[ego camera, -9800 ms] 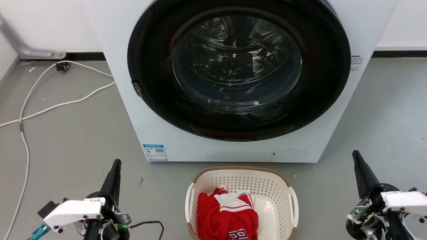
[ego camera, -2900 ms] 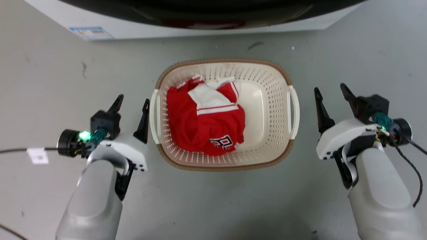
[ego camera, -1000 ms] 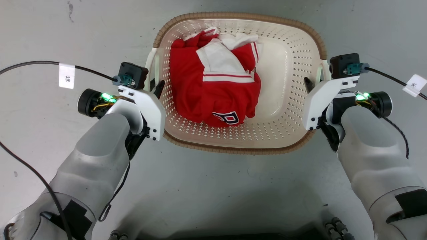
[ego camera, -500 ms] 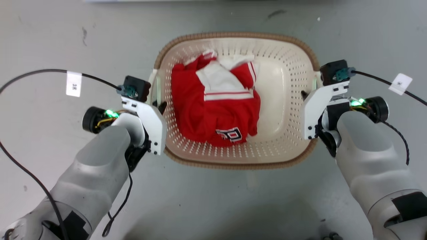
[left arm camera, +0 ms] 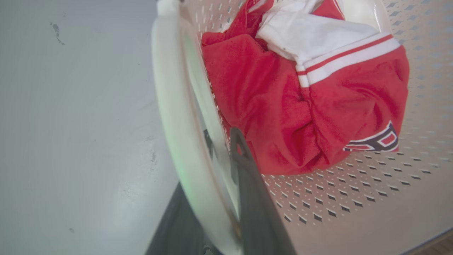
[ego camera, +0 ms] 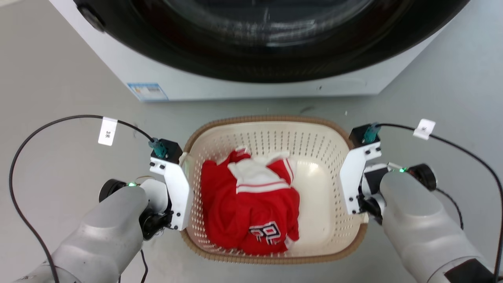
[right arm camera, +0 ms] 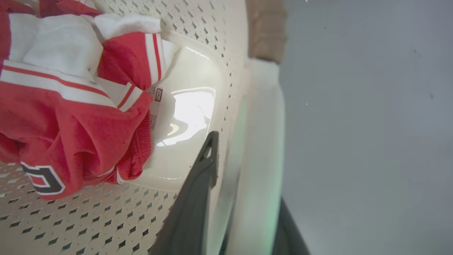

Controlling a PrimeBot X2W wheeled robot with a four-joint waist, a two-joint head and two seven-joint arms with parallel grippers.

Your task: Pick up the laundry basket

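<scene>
The laundry basket [ego camera: 275, 118] is just near of the washing machine [ego camera: 196, 88], with the left end effector [left arm camera: 216, 166] clamped on its left handle [left arm camera: 173, 106] and the right end effector [right arm camera: 244, 170] on its right handle [right arm camera: 263, 124], so the grasp looks done, and the lift off the floor [ego camera: 59, 78] has begun.

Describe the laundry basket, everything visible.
The laundry basket is cream-white perforated plastic, rounded-rectangular, with a tan woven-look rim and white side handles. It is upright, in front of the washing machine, and holds a crumpled red-and-white garment. The left gripper and right gripper each straddle a handle, one finger inside, one outside. It is off the floor.
</scene>
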